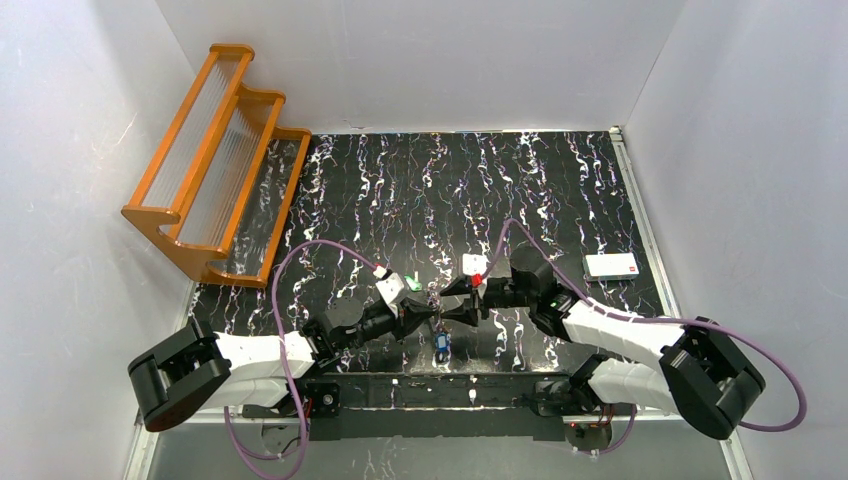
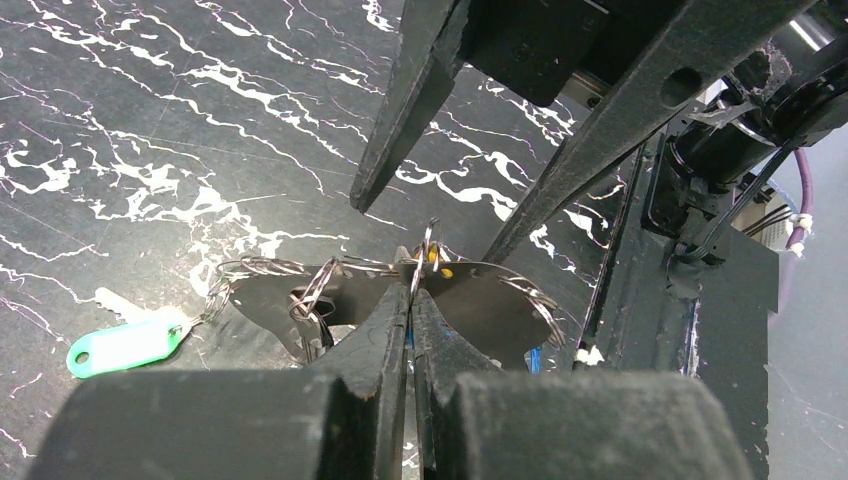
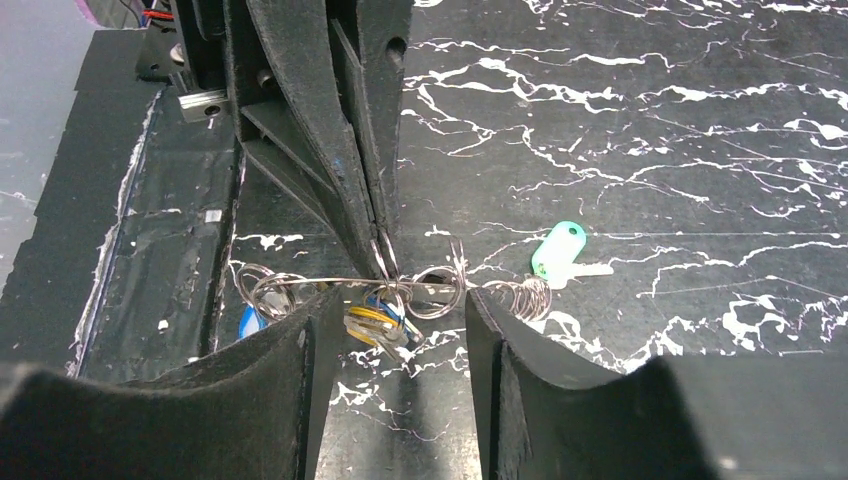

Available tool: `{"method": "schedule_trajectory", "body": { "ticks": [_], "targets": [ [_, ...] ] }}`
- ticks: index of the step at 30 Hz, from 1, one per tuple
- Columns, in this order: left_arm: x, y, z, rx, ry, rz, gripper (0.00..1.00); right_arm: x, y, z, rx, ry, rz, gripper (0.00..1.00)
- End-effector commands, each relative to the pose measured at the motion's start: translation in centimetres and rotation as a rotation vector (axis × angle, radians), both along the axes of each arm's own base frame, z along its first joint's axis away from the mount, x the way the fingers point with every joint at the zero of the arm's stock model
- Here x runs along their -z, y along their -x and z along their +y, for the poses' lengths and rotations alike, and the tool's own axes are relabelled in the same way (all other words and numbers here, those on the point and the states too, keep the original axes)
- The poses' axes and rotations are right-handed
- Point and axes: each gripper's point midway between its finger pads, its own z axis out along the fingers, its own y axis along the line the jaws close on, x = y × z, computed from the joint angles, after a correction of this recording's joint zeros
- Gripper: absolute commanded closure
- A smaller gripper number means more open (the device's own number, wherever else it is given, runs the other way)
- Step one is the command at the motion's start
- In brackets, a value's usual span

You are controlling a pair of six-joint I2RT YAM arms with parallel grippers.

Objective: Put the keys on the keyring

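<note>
We grip the keyring [image 2: 320,285]
Our left gripper [image 2: 412,300] pinches it tight; our right gripper [image 3: 400,310] straddles it, half-wide and empty. The yellow key [image 3: 370,322] sits just beneath the keyring. A crooked squeeze could twist the wire free.

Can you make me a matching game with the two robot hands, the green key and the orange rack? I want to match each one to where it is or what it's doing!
Things:
1. left gripper
2. right gripper
3. green key
4. orange rack

Places or states:
A. lying on the table
B. jaws apart
C. far back on the left
D. shut on the keyring

Pairs: 1-D, 2-B, 3-A, 4-C
</note>
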Motion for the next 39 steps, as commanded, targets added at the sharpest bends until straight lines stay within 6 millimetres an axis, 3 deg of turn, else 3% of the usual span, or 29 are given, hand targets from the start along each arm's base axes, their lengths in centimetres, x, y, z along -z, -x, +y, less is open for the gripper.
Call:
{"method": "schedule_trajectory", "body": {
  "ticks": [1, 12, 20, 27, 39],
  "targets": [
    [-0.2, 0.2, 0.2, 0.009, 0.003, -0.018, 1.0, -2.3, -0.3, 1.0, -0.056, -0.055, -0.064, 0.46],
    [-0.5, 0.2, 0.0, 0.016, 0.01, -0.021, 1.0, -2.4, -0.6, 1.5, -0.071, -0.064, -0.08, 0.6],
    [-0.5, 0.3, 0.0, 0.023, 0.009, -0.021, 1.0, -2.9, -1.0, 1.8, -0.065, -0.083, -0.104, 0.81],
    [-0.7, 0.3, 0.0, 0.027, 0.014, -0.029, 1.0, -3.2, -0.7, 2.0, -0.094, -0.097, -0.104, 0.83],
    [-0.9, 0.3, 0.0, 0.029, 0.015, -0.041, 1.0, -3.3, 0.0, 2.5, -0.158, -0.098, -0.082, 0.77]
  ]
}}
